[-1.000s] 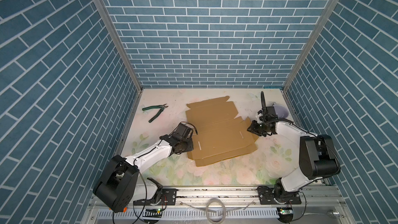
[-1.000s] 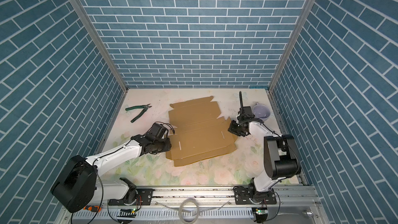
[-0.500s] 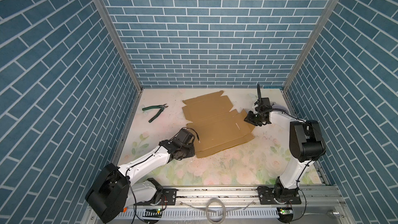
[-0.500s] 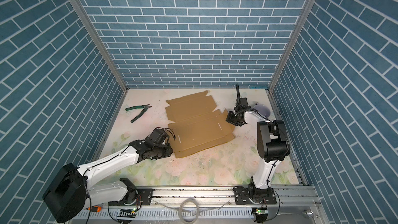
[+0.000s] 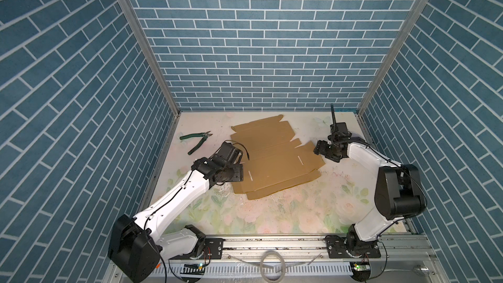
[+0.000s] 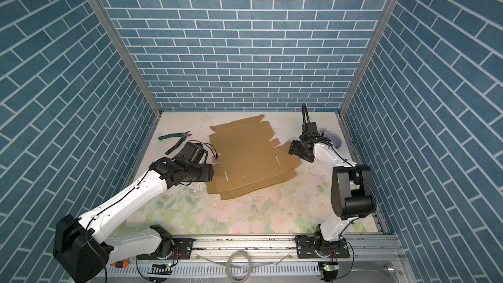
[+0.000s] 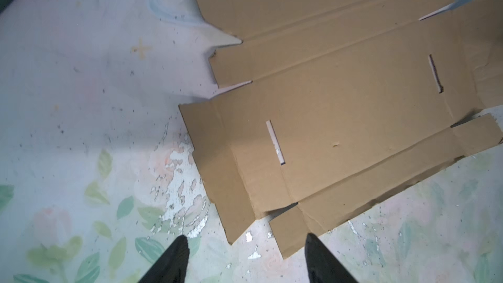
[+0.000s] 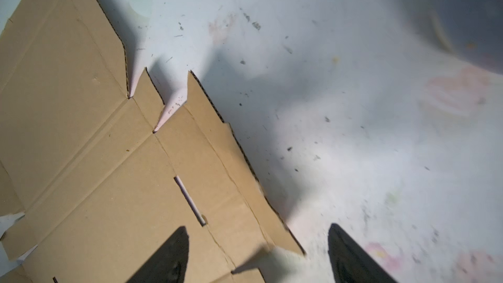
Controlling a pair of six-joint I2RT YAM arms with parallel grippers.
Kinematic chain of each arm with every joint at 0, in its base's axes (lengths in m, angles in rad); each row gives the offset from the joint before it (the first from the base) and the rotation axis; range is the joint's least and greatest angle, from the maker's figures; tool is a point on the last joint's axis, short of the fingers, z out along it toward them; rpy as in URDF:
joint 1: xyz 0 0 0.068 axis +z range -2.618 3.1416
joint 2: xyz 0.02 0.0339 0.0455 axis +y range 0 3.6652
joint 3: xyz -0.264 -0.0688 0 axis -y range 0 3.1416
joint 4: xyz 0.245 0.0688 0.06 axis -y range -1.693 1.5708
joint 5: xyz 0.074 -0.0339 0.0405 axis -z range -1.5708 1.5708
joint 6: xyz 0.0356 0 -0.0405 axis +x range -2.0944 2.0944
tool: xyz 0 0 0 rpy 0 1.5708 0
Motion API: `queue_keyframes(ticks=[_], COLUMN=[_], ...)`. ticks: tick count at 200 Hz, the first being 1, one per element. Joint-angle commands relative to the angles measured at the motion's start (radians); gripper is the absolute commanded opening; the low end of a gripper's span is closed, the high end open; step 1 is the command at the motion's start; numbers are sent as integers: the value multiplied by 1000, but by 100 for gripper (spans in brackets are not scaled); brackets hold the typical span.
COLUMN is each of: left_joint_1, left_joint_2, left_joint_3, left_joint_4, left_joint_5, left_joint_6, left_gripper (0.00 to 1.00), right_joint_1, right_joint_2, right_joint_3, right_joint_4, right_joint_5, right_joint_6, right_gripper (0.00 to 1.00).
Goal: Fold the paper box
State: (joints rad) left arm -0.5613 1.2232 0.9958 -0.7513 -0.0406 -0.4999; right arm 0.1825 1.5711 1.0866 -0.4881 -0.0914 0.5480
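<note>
The paper box (image 5: 275, 159) (image 6: 250, 159) is a flat brown die-cut cardboard sheet with flaps and slits, lying unfolded on the flowered table in both top views. My left gripper (image 5: 241, 172) (image 6: 212, 176) sits at the sheet's left edge. In the left wrist view it (image 7: 246, 243) is open, with bare table and a flap corner (image 7: 288, 230) between the fingertips. My right gripper (image 5: 317, 149) (image 6: 291, 149) is at the sheet's right edge. It (image 8: 258, 240) is open in the right wrist view, one finger (image 8: 171, 257) over the cardboard (image 8: 109, 159), the other over the table.
Green-handled pliers (image 5: 196, 142) (image 6: 175, 141) lie at the back left of the table. A greyish round dish (image 6: 333, 138) sits behind my right arm near the right wall. Blue brick walls close in three sides.
Both grippers have opened and let go of the sheet's edges. The sheet has shifted toward the back wall since a second ago.
</note>
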Motion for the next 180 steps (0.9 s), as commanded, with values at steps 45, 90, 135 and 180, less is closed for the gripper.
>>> queue_keyframes(ticks=[45,90,135,180], left_joint_1=[122,228,221,190], left_joint_2=[250,96,159,145], left_joint_3=[108,-138,-292,-384], left_joint_4=[130,198,458,551], left_joint_5=[49,165,335,379], left_joint_6=[71,-45,-173,-255], left_gripper=[68,79,59,28], right_joint_1=[201,351,438,458], right_joint_2=[-343,-295,-170,-134], right_joint_3=[-317,-422,-499,-581], right_joint_4=[32,289,534,664], right_joint_5=[-54,-103,-136,-123], right_joint_6=[538,741,874,951], right_gripper=[81,79,78,74])
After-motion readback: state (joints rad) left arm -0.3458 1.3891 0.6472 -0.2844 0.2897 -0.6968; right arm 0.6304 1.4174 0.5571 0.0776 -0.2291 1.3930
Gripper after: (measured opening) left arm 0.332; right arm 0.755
